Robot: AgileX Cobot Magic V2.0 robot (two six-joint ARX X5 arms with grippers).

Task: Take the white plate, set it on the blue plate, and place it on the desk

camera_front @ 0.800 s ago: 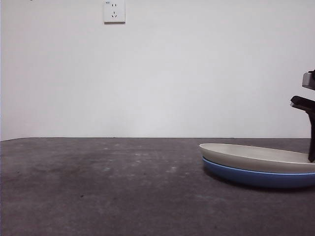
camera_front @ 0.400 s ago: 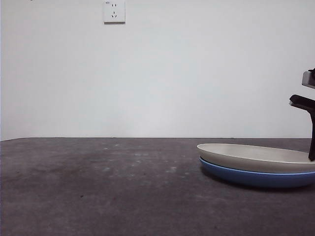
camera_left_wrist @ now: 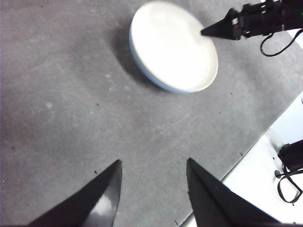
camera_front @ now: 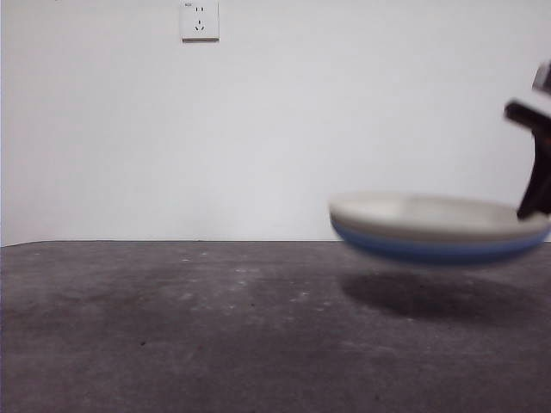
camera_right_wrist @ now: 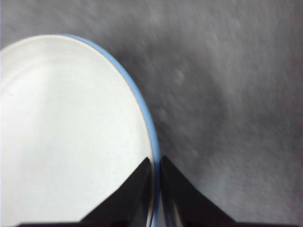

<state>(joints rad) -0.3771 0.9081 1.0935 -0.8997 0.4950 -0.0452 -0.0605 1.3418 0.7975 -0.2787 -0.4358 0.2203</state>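
Observation:
The white plate (camera_front: 422, 211) lies nested in the blue plate (camera_front: 430, 251), and both hang blurred a little above the desk (camera_front: 172, 327), over their shadow. My right gripper (camera_front: 535, 202) is shut on the stack's right rim. In the right wrist view its jaws (camera_right_wrist: 155, 161) pinch the white plate (camera_right_wrist: 71, 132) and the blue plate's edge (camera_right_wrist: 137, 101) together. The left wrist view shows the white plate (camera_left_wrist: 173, 45) from above, the blue plate (camera_left_wrist: 156, 84) peeking out beneath, and the right gripper (camera_left_wrist: 208, 32) at the rim. My left gripper (camera_left_wrist: 154, 163) is open, well away from the plates.
A wall socket (camera_front: 200, 19) sits high on the white wall behind the desk. In the left wrist view the desk's edge (camera_left_wrist: 246, 153) runs diagonally, with a white surface and black cables (camera_left_wrist: 289, 165) beyond it.
The stacked plates have risen off the desk together and shifted slightly left, now blurred by motion. The right gripper rose with them. A shadow now lies under the stack.

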